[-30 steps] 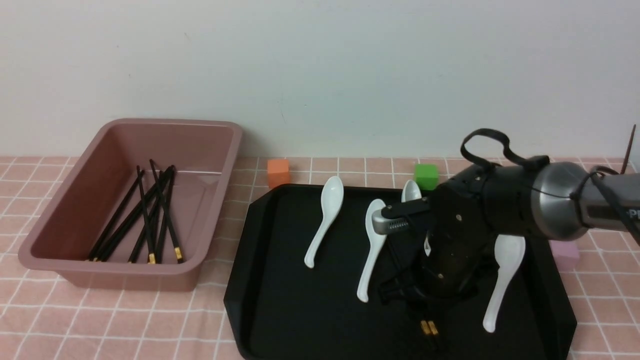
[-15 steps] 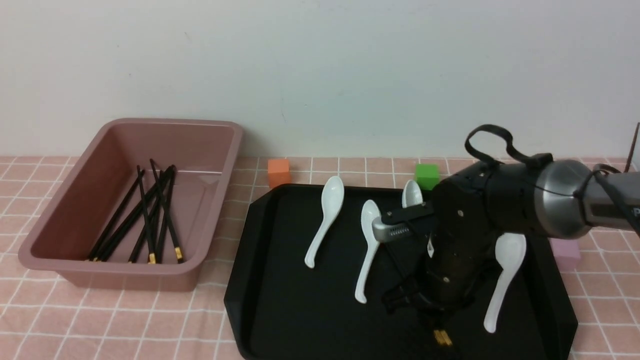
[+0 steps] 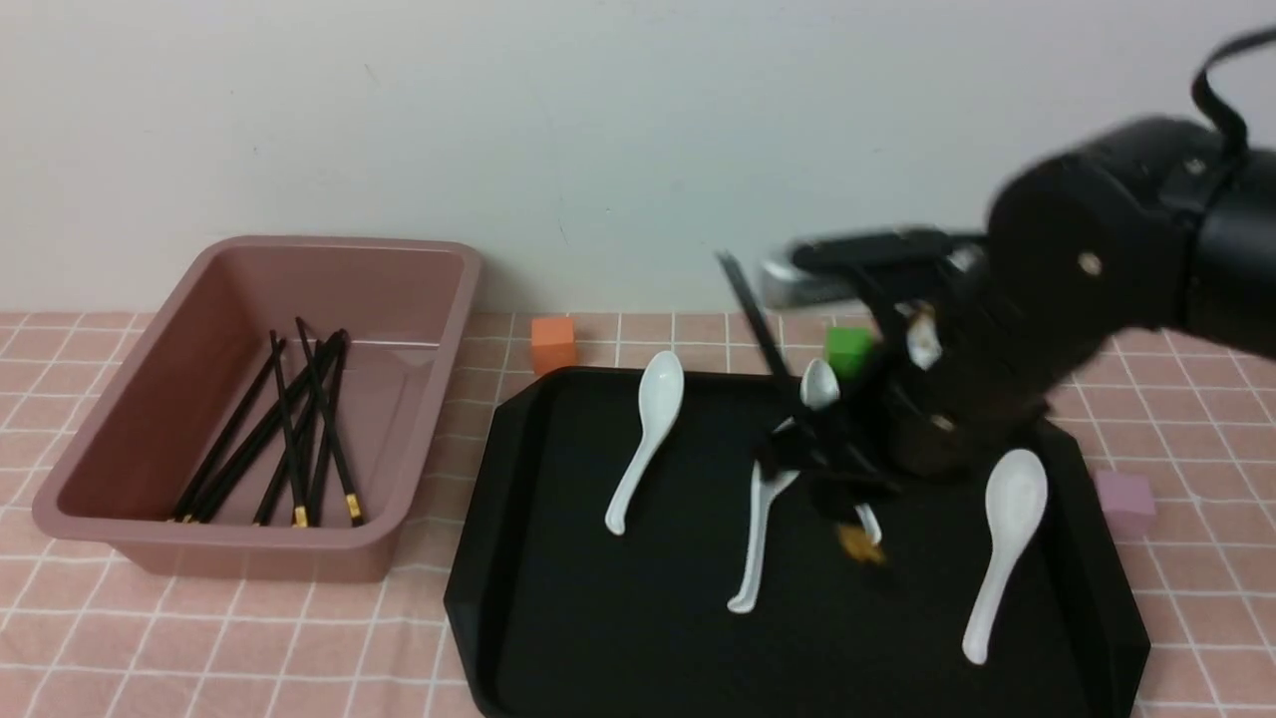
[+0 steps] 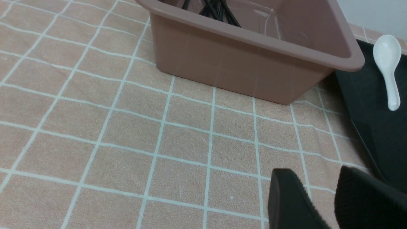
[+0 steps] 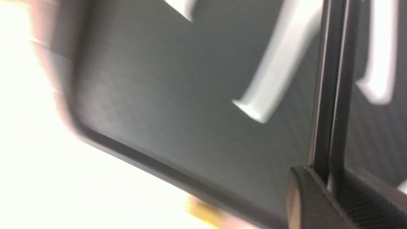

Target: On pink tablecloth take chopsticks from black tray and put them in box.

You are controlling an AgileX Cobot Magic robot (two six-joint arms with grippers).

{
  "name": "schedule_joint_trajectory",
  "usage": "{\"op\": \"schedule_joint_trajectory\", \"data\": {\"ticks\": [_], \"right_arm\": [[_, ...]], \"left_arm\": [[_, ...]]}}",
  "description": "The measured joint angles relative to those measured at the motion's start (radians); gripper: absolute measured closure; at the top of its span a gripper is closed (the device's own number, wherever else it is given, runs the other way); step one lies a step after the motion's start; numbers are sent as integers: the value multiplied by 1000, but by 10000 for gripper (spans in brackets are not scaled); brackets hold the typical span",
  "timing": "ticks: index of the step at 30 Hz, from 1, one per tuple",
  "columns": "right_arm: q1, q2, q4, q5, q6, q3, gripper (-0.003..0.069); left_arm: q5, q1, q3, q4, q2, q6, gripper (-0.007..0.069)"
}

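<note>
My right gripper (image 3: 822, 464) is shut on a pair of black chopsticks (image 3: 763, 334) and holds them tilted above the black tray (image 3: 598, 618); their gold-banded ends (image 3: 859, 545) hang low, blurred. In the right wrist view the two sticks (image 5: 332, 79) run out from between the shut fingers (image 5: 305, 197) of the right gripper (image 5: 330, 178), over the tray (image 5: 159, 79). The mauve box (image 3: 259, 242) stands at the left on the pink tablecloth (image 3: 249, 638) with several chopsticks (image 3: 299, 429) inside. My left gripper (image 4: 318, 187) hovers empty, fingers part open, over the tablecloth (image 4: 127, 127) near the box (image 4: 238, 63).
Several white spoons lie on the tray, among them one at the left (image 3: 648, 439), one in the middle (image 3: 758, 538) and one at the right (image 3: 1002, 548). An orange cube (image 3: 554, 344), a green cube (image 3: 849, 349) and a pink cube (image 3: 1124, 502) sit around the tray.
My right gripper has risen from the tray floor with the chopsticks, which now tilt up in the air. The middle spoon has shifted to the right. The left arm has not moved.
</note>
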Motion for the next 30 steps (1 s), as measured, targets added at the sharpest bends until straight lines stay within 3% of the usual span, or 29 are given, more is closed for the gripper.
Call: {"op": "schedule_joint_trajectory", "data": {"ticks": [5,9,16,23,25,28,29,30], "right_arm": [[124,153,9,-46,-54,-270,522],[206,401,15,-27,-127,-619,522],[220,728,13,-7,-136,-1062,522],[219,880,-56,-61,-134,-1196,510],[213,902,-68,-80,-125,-1195,457],[206,906,-70,-85,-122,-1195,319],[206,906,-70,-84,-122,-1195,310],[202,897,-67,-70,-121,-1195,241]], "left_arm": [[0,0,0,0,0,0,386],[0,0,0,0,0,0,386],[0,0,0,0,0,0,386],[0,0,0,0,0,0,386],[0,0,0,0,0,0,386],[0,0,0,0,0,0,386],[0,0,0,0,0,0,386],[0,0,0,0,0,0,386]]}}
